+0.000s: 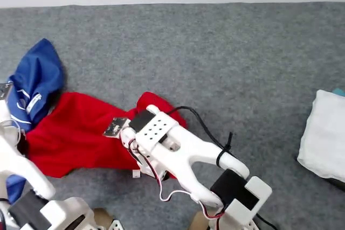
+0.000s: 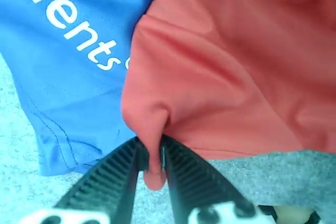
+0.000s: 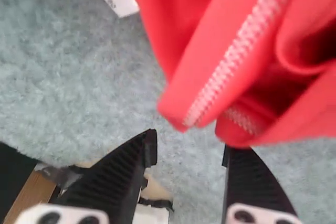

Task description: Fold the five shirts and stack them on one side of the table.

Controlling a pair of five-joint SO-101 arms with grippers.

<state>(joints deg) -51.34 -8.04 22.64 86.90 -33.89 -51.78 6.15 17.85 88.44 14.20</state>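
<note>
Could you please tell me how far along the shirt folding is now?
Early to midway, probably. Done: a white folded garment sits at the right of the table, a teal bit showing behind it. In hand: the left tool is shut on a pinch of the red shirt; the right tool is open beside its hem. Left: the red shirt and the blue shirt lie unfolded.

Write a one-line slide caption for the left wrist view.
Left gripper pinching a fold at the red shirt edge, the blue shirt lying beside it on the grey table.
</note>
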